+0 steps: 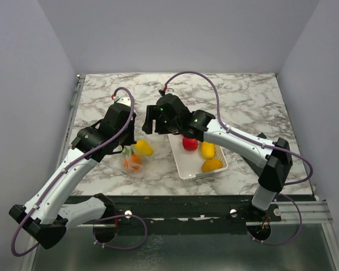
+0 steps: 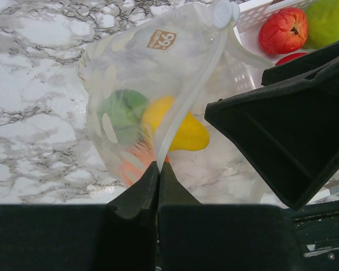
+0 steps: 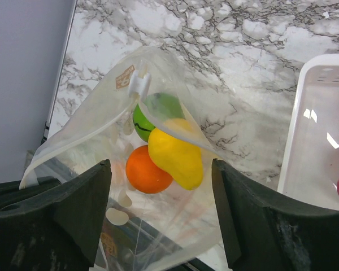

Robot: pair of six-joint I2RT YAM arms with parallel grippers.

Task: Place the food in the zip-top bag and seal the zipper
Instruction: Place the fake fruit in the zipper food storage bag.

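The zip-top bag [image 1: 134, 161] hangs open above the marble table, left of the basket. It holds an orange fruit [image 3: 147, 171], a yellow fruit [image 3: 178, 158] and a green fruit [image 3: 152, 110]. My left gripper [image 2: 158, 166] is shut on the bag's zipper strip [image 2: 183, 107], whose white slider [image 2: 223, 12] sits at the far end. My right gripper [image 3: 160, 165] is open, its fingers [image 3: 73, 209] astride the bag's mouth and holding nothing. In the top view the left gripper [image 1: 130, 134] and right gripper [image 1: 151, 120] are close together over the bag.
The white basket [image 1: 183, 166] stands right of the bag with a red fruit [image 1: 190, 143], a yellow fruit [image 1: 207, 149] and an orange-yellow fruit [image 1: 212, 165] in it. Grey walls close in the table on three sides. The table's front edge lies just below the bag.
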